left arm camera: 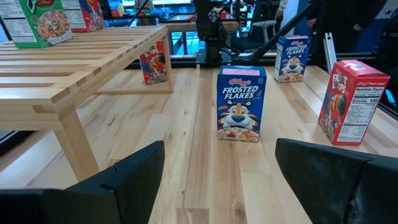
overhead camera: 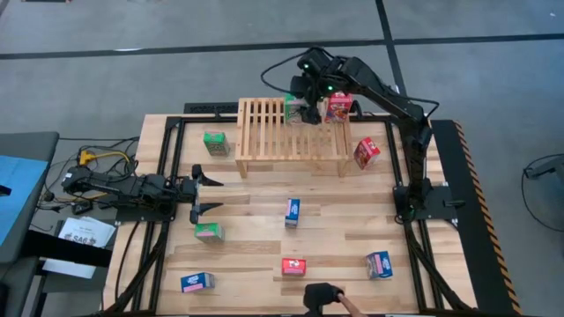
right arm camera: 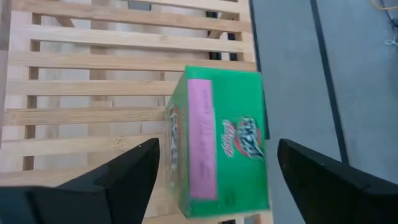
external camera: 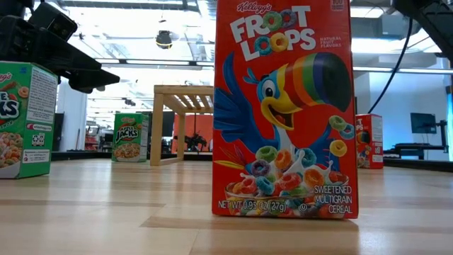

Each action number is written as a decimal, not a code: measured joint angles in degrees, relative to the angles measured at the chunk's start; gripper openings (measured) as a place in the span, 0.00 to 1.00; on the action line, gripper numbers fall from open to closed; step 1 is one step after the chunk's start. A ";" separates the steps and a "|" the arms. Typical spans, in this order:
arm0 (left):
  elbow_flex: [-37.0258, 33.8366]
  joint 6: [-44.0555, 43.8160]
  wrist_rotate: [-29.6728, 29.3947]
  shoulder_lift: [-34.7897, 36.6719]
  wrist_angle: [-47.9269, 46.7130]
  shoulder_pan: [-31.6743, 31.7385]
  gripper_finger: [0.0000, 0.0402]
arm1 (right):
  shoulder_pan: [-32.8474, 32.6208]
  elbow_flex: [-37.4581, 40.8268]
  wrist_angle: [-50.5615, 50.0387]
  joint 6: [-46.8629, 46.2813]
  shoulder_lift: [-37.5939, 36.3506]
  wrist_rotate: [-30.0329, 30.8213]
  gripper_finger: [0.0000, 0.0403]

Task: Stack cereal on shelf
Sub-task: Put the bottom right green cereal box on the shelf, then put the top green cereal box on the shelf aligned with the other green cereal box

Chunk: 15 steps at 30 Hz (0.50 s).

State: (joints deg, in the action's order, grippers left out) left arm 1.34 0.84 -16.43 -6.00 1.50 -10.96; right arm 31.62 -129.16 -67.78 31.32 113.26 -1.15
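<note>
At far left we see the left gripper (overhead camera: 210, 194) low over the table (overhead camera: 264, 231), fingers spread wide w/ nothing btwn them, pointing toward the middle. Just beside it sits a green box (overhead camera: 209, 232), another green box (overhead camera: 215, 143) stands near the shelf's left leg, and a blue box (overhead camera: 196, 282) lies near the front-left corner. Next comes the shelf (overhead camera: 264, 132) at the back-center of the table. Mid-table, in front of the shelf, a blue Frosted Flakes box (overhead camera: 292, 211) stands upright; the left wrist view has it straight ahead btwn that arm's fingers. A red Froot Loops box (overhead camera: 293, 266) stands near the front edge, and a dark gloved hand (overhead camera: 322, 295) shows at the table's front edge. Near the shelf's middle a third green box (overhead camera: 295, 109) sits on the slats w/ the right gripper (overhead camera: 310, 113) over it; in the right wrist view its fingers stand wide apart on either side of the box, not touching it. A red box (overhead camera: 338, 106) sits on the shelf just right of that. Further right, a red box (overhead camera: 367, 151) is tilted beside the shelf's right leg, and a blue box (overhead camera: 380, 264) lies front-right.
</note>
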 joint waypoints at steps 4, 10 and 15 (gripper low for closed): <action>0.01 0.00 0.00 0.00 0.00 0.00 0.74 | 0.04 0.00 0.15 -0.06 -1.48 0.09 0.88; 0.01 0.00 0.00 0.00 0.00 0.00 0.74 | -0.37 0.00 -0.42 -3.77 -4.54 -0.02 0.88; 0.01 0.00 0.00 0.00 0.00 0.00 0.74 | -2.80 -0.09 -1.38 -10.46 -7.60 -0.49 0.88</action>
State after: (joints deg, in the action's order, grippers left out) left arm 1.34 0.84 -16.43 -6.00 1.50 -10.96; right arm 28.82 -129.25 -69.17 20.86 105.66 -1.64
